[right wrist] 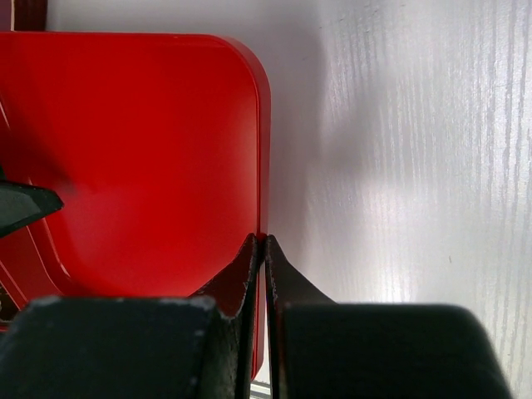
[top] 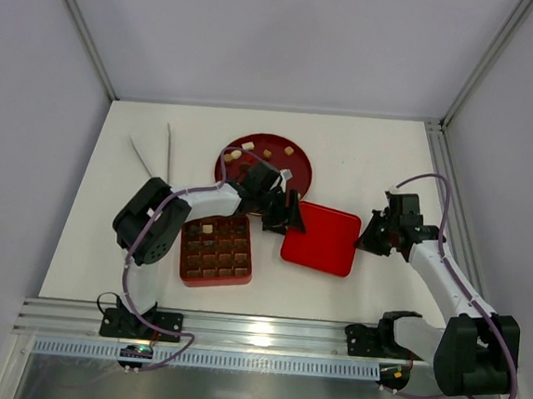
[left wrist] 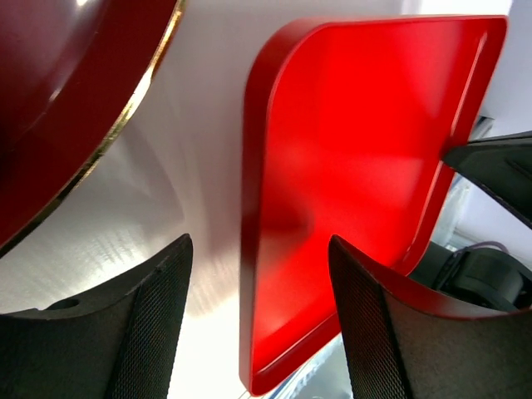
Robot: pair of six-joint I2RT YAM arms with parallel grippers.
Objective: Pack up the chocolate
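Note:
Several tan and cream chocolate (top: pixel 252 148) pieces lie on a dark red round plate (top: pixel 298 176). More pieces, mostly dark with one tan, fill cells of the square red tray (top: pixel 186 260). A flat red lid (top: pixel 324 240) lies right of the tray. My left gripper (top: pixel 284 216) is open, and the lid's (left wrist: pixel 357 150) left edge sits between its fingers (left wrist: pixel 141 332) without touching them. My right gripper (top: pixel 368 238) is shut on the lid's (right wrist: pixel 141 150) right rim, which its fingertips (right wrist: pixel 253 258) pinch.
Two thin white sticks (top: pixel 154 152) lie at the back left of the white table. The plate's gold-trimmed rim (left wrist: pixel 125 116) is just behind my left gripper. A metal rail (top: pixel 255 329) runs along the near edge.

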